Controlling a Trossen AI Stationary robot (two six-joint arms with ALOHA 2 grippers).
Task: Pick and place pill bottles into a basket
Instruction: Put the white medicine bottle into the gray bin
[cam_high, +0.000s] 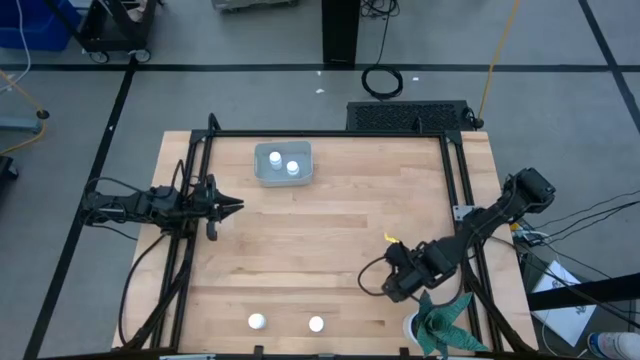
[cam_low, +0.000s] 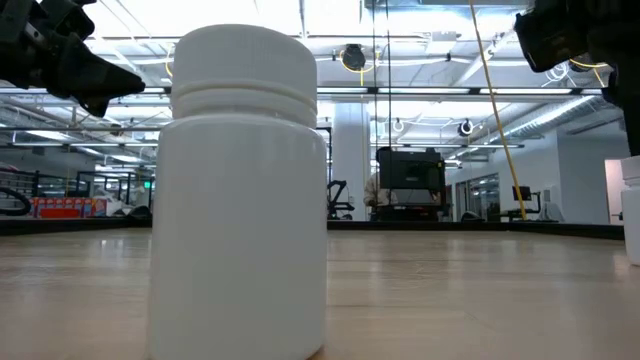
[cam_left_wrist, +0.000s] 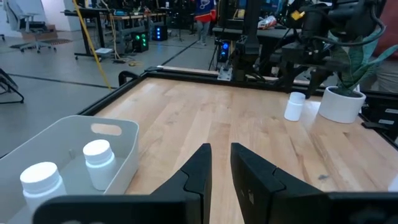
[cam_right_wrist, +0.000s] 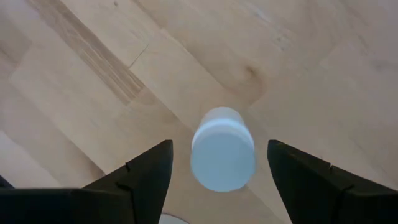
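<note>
Right gripper (cam_right_wrist: 219, 163): your right wrist view looks down on a pill bottle (cam_right_wrist: 223, 157) standing upright between the spread fingers, not touched — the high view hides that bottle under the arm.
Left gripper (cam_high: 232, 206): fingers nearly together, nothing between them, over the counter's (cam_high: 330, 220) left side, just beside the basket (cam_high: 283, 177).
Basket: smooth, pale plastic bin with rounded corners; you can see two capped bottles (cam_high: 283, 163) inside it.
Loose bottles: two more (cam_high: 286, 322) stand well apart from the basket at the near edge.
Low view: one ribbed white cap and a smooth cylinder stand large left of centre.
Counter: pale wood planks — black frame around it.
Plant pot (cam_left_wrist: 341, 103): white, round, green leaves.
</note>
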